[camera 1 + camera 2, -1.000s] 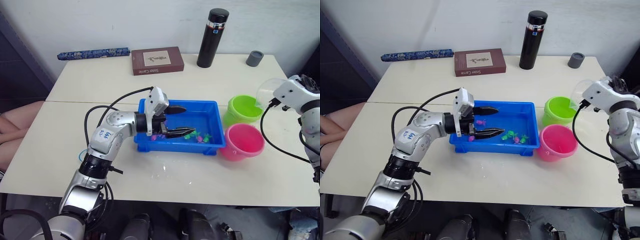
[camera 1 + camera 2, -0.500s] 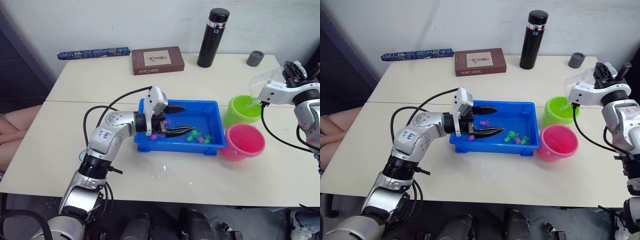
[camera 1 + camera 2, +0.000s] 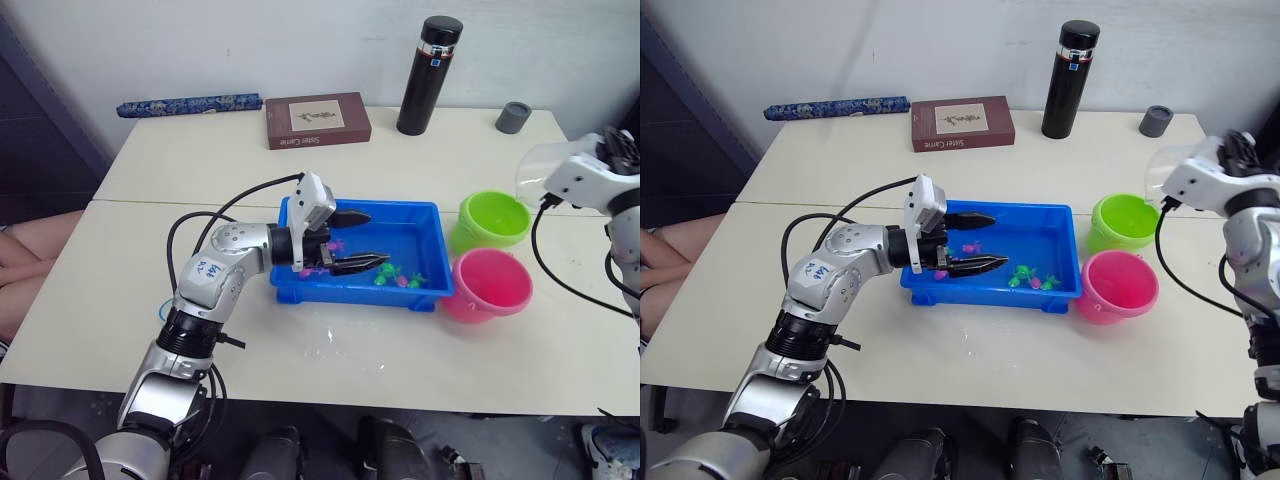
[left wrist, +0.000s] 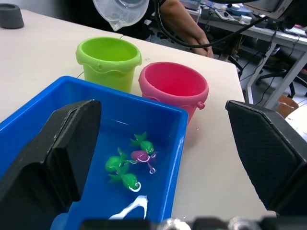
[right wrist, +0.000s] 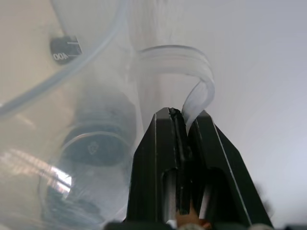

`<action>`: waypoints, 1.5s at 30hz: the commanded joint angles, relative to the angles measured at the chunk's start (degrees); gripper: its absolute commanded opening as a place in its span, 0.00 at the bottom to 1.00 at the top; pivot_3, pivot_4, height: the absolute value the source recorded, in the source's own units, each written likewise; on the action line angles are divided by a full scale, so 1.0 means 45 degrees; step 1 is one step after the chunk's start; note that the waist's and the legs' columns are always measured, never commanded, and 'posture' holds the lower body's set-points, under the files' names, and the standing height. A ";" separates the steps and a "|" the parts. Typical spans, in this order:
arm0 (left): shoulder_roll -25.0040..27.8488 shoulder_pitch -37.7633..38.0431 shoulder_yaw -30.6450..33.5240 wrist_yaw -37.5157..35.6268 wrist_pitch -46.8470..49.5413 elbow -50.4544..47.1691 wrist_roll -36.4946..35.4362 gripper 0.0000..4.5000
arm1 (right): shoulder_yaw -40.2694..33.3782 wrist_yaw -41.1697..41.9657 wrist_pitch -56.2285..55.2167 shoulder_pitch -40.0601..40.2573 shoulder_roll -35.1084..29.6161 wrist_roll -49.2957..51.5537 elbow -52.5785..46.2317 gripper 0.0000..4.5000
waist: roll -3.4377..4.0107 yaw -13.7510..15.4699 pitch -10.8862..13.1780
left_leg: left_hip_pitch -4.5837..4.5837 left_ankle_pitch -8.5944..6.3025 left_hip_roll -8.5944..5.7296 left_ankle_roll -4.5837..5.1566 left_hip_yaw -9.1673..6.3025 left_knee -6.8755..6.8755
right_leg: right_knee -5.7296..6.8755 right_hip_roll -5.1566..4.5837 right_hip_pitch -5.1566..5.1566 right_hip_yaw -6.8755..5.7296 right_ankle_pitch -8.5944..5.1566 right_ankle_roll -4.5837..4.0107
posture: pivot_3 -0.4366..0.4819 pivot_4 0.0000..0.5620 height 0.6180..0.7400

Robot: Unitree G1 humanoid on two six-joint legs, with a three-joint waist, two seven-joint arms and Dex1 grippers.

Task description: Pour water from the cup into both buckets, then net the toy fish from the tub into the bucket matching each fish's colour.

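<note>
Cup (image 3: 541,170), thin clear plastic (likely light and easily crushed), hangs above the green bucket (image 3: 492,221), its handle pinched by the right gripper (image 5: 184,125); left gripper (image 3: 362,241) spread.

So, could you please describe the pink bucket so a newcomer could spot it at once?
Find the blue tub mid-table. Two buckets stand at its right end; the pink bucket is the nearer one, in front of the green bucket.
</note>
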 commanded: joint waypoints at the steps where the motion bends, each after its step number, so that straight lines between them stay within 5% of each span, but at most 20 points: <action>1: -0.0018 0.0020 0.0285 -0.0713 0.0175 -0.0822 -0.0805 1.00 | -0.3578 0.0478 0.2817 0.0628 0.1869 0.3611 -0.2529 0.01 | 0.0001 -0.0010 -0.0001 | -0.0013 0.0000 0.0001 0.0000 -0.0005 0.0012 | 0.0007 0.0001 -0.0008 -0.0004 0.0001 0.0001 | 0.48 0.27 1.00; 7: 0.0331 0.0271 0.0265 -0.2032 0.0159 -0.1271 -0.1431 1.00 | -0.8469 0.0091 0.8302 0.1499 0.5699 0.8614 -0.7156 0.01 | 0.0020 -0.0019 -0.0010 | -0.0042 0.0003 0.0006 0.0001 -0.0014 0.0021 | 0.0048 0.0008 -0.0058 0.0008 0.0003 0.0001 | 0.48 0.27 1.00; 15: 0.0786 0.0345 0.0114 -0.3351 0.0484 -0.1558 -0.1959 1.00 | -0.9871 -0.0330 0.8764 0.3924 0.7549 1.0208 -0.9156 0.01 | 0.0022 -0.0023 -0.0012 | -0.0045 0.0010 -0.0034 0.0014 0.0018 0.0017 | 0.0079 0.0013 -0.0092 0.0047 0.0003 0.0002 | 0.48 0.27 1.00; 36: 0.0819 -0.0052 -0.0040 -0.3738 0.0546 -0.1507 -0.1896 1.00 | -0.7952 -0.0417 0.3064 0.7551 0.8707 0.9463 -0.6530 0.01 | 0.0036 -0.0048 -0.0020 | -0.0031 0.0017 -0.0015 0.0007 0.0088 0.0007 | 0.0141 0.0093 -0.0155 0.0148 0.0000 -0.0004 | 0.48 0.27 1.00; 39: 0.0760 -0.0108 -0.0095 -0.3782 0.0487 -0.1421 -0.1870 1.00 | -0.7665 -0.0493 0.2969 0.8232 0.8867 0.9375 -0.6966 0.24 | 0.0035 -0.0027 -0.0020 | -0.0031 0.0017 -0.0011 0.0007 0.0088 0.0008 | 0.0141 0.0098 -0.0154 0.0152 0.0000 -0.0004 | 0.48 0.27 1.00; 45: 0.0625 -0.0263 -0.0234 -0.4001 0.0330 -0.1101 -0.1810 1.00 | -0.7587 -0.0983 0.3283 0.9830 0.9622 0.9735 -0.8910 0.89 | 0.0039 -0.0021 -0.0023 | -0.0030 0.0016 -0.0012 0.0006 0.0091 0.0008 | 0.0141 0.0096 -0.0156 0.0164 0.0000 -0.0004 | 0.48 0.27 1.00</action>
